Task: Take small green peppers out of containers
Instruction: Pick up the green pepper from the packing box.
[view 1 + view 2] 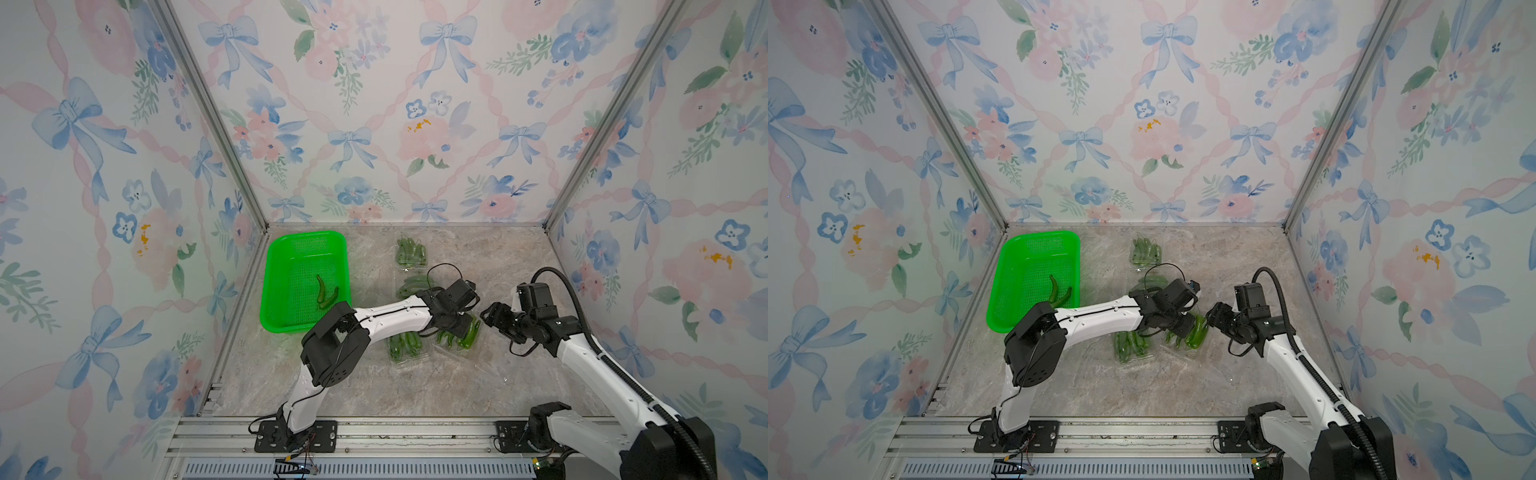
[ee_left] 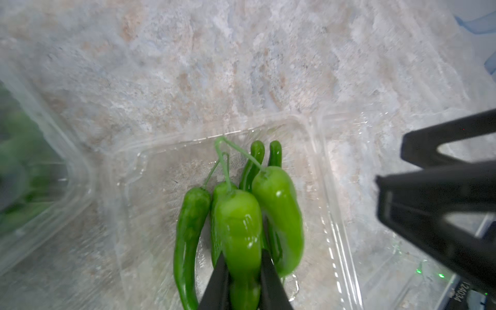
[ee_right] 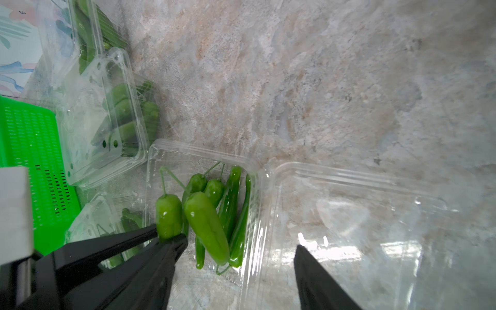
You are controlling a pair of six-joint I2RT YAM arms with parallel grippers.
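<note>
Right now the taking-out step is in hand: the left end effector point(image 2: 243, 271) is pinching one plump pepper point(image 2: 239, 228) near its lower end, over the opened container point(image 2: 155, 193), whose lid point(image 3: 349, 214) lies flat beside it on the surface point(image 1: 415, 386). Several more small green peppers point(image 2: 279, 214) crowd against the pinched one, their thin stems crossing. The right end effector point(image 1: 487, 316) hovers just beside that box with fingers spread, holding nothing. Two peppers point(image 1: 326, 293) lie in the green basket point(image 1: 307, 235); the other clear boxes, like the far one point(image 1: 410, 253), look shut and full. The next move, I judge, calls for a straight lift clear of the box wall, then a carry across to the basket, taking care the crossed stems drag neither a neighbour nor the light box along
</note>
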